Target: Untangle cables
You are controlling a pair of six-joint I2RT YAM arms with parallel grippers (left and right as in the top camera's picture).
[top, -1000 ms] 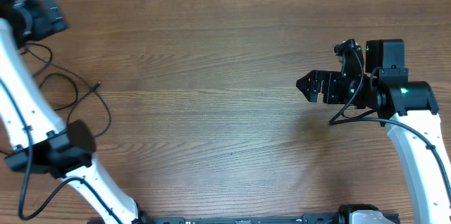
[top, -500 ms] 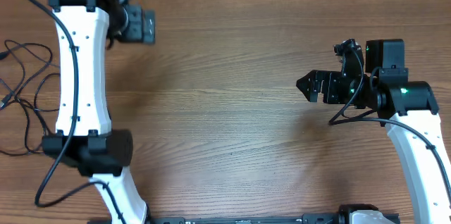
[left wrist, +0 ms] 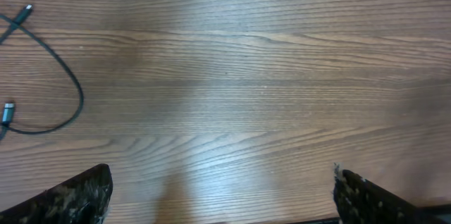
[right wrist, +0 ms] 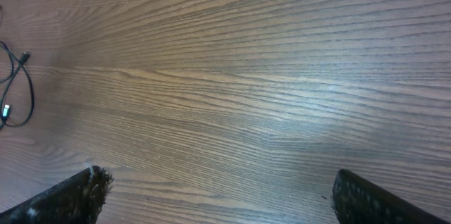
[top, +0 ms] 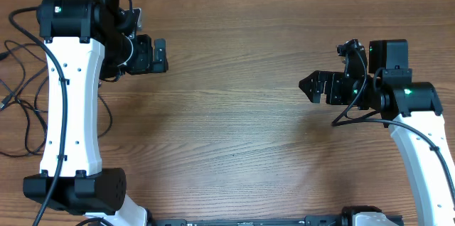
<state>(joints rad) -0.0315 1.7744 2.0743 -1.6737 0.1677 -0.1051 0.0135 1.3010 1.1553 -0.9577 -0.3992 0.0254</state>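
- Spanning every view is the brown wood-grain counter (top: 234, 148), bare across its middle in the overhead view.
- From above, the left arm (top: 67, 105) is a long white link running up the left side, with black joints at both ends. Neither wrist camera shows any of this arm.
- The right arm (top: 419, 148) rises from the lower right corner to a black wrist with small green lights, seen only from overhead.
- The left fingers (top: 158, 55) sit near the upper left and point toward the middle of the counter. Their wrist camera shows them spread wide, one dark tip in each lower corner (left wrist: 77, 196), with only bare wood between them.
- The right fingers (top: 313, 87) sit at mid-right and point left. Their own camera likewise shows them spread wide with nothing held (right wrist: 366, 196).
- The cables (top: 21, 87) lie in loose loops on the counter at the far left edge, well apart from both sets of fingers. From overhead they are partly hidden behind the white link and cut off by the frame.
- The left wrist camera catches one curved cord (left wrist: 79, 94) at its left edge. The right wrist camera shows the cords (right wrist: 31, 97) only small and distant.
- Two metal-tipped plug ends (left wrist: 27, 9) are clear only from the left wrist.
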